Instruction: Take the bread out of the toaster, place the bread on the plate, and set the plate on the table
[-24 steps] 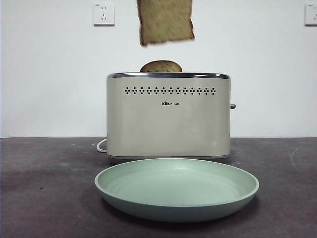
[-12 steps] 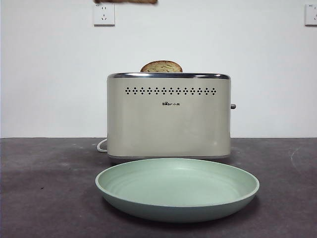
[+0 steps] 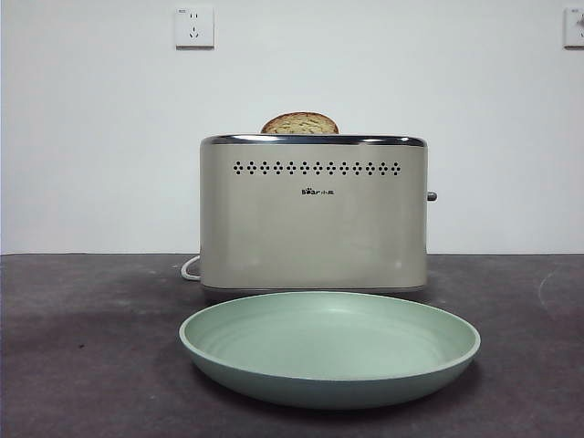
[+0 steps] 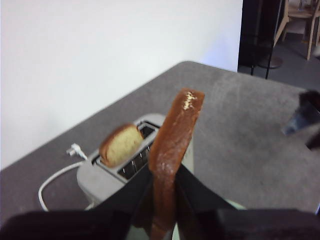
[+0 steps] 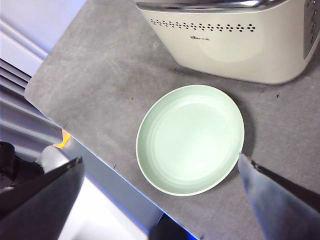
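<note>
My left gripper (image 4: 164, 175) is shut on the bread (image 4: 175, 130), a dark-crusted wholemeal slice held edge-on, high above the cream toaster (image 4: 95, 177). In the front view the bread and both grippers are out of view. The toaster (image 3: 313, 219) stands on the dark table (image 3: 82, 347). The mint-green plate (image 3: 328, 388) lies empty in front of it. My right gripper (image 5: 160, 165) is open and empty, above the table, pointed towards the plate.
A paler golden slice (image 3: 299, 124) sticks up from a toaster slot and also shows in the left wrist view (image 4: 121, 145). A white cable (image 3: 189, 267) lies left of the toaster. Wall sockets (image 3: 194, 26) are behind. The table's edge (image 5: 95, 150) runs near the plate.
The bread has risen up and to the left, out of the top of the front view. The toaster, the plate and the other slice stay put.
</note>
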Action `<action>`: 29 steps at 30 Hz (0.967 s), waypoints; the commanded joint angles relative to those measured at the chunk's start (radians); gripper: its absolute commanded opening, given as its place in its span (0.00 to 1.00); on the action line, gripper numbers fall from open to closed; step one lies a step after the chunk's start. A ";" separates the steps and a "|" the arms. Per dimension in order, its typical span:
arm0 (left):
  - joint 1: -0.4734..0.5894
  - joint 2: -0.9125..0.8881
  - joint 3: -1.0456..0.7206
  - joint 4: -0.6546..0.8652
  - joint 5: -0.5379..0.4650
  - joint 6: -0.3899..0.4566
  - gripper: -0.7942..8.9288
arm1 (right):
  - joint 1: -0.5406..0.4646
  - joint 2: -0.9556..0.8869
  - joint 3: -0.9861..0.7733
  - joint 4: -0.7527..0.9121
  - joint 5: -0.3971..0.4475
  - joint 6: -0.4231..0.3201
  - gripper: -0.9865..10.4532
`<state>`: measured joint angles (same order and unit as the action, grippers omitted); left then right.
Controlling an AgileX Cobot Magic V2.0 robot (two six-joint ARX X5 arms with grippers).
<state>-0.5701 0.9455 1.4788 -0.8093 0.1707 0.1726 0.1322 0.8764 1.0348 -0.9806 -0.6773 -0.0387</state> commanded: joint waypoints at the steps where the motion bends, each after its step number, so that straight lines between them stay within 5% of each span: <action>1: -0.022 -0.055 -0.085 0.002 -0.032 -0.010 0.08 | 0.003 0.036 0.002 0.007 0.003 -0.002 0.66; 13: -0.085 -0.323 -0.534 0.084 -0.066 -0.154 0.08 | 0.058 0.325 0.002 0.011 0.106 -0.003 0.66; 29: -0.111 -0.332 -0.560 0.090 -0.068 -0.174 0.08 | 0.198 0.766 0.002 0.217 0.146 0.016 0.55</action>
<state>-0.6773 0.6167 0.9222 -0.7315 0.1055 0.0116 0.3264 1.6352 1.0348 -0.7643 -0.5304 -0.0277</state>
